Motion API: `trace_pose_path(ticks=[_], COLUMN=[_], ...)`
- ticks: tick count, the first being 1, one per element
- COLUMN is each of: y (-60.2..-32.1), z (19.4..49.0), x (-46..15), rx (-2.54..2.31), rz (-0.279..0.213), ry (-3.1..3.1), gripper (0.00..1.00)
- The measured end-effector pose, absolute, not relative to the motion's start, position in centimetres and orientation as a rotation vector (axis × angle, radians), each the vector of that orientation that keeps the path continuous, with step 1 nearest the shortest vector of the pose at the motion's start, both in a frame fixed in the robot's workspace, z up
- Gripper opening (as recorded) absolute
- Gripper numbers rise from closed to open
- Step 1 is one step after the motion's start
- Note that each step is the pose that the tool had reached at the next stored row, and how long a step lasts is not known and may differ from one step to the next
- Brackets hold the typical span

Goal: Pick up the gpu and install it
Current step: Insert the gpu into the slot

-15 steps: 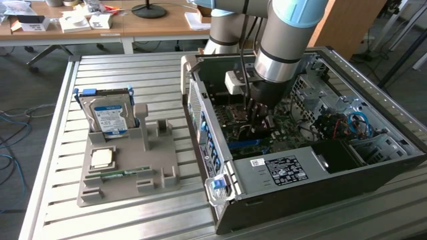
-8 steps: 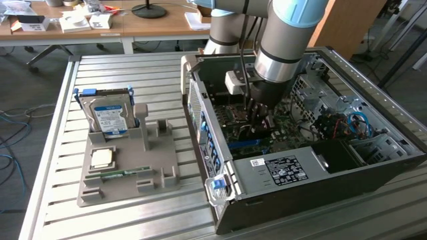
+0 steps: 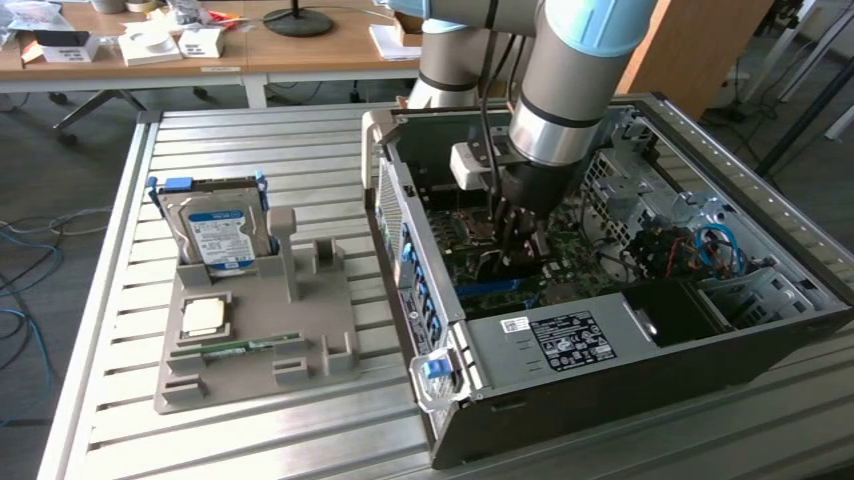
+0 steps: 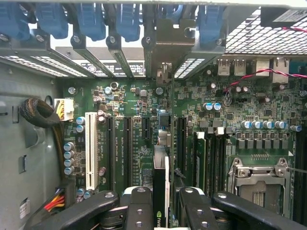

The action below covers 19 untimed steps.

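the black two-fingered claw (image 4: 162, 203) is pinching the gpu (image 4: 159, 177), a thin flat dark expansion card seen edge-on, with one finger pressed on each face. the card stands upright on its edge over the green motherboard (image 4: 139, 105) and runs away from the claw between two long black expansion slots. whether it is seated in a slot, i cannot tell. past its far end a silver metal bracket (image 4: 168, 43) stands in line with it at the case's rear wall, among a row of blue plastic slot latches (image 4: 91, 21). a long white expansion slot (image 4: 91, 151) sits on one side of the card and the silver-framed processor socket (image 4: 259, 184) on the other.

in the exterior view, the silver and light-blue robot arm (image 3: 561, 100) comes down from twelve o'clock into the open black computer case (image 3: 801, 310), which lies on its side on the slatted metal tabletop (image 3: 127, 250). at nine o'clock of the case lies a grey moulded parts tray (image 3: 240, 375). a narrow green memory stick (image 3: 247, 347) stands on its long edge near the tray's six o'clock end, with a square silver processor chip (image 3: 203, 315) just toward eleven o'clock of it. a silver hard drive with a blue label (image 3: 220, 235) stands upright at the tray's twelve o'clock end.

farthest off, toward eleven o'clock, a wooden desk (image 3: 307, 55) carries white boxes (image 3: 147, 45) and a round black lamp base (image 3: 296, 20).
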State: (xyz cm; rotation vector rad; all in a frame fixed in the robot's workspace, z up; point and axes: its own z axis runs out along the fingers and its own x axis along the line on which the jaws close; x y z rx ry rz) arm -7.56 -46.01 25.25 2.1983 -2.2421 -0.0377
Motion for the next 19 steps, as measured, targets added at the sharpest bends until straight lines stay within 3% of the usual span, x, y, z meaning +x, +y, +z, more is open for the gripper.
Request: trace_pose_path(ticks=[19], y=[-46.01], z=[24.94], x=[-7.55], rx=[2.199], rz=[-0.038], ry=[-2.242], gripper=[0.26])
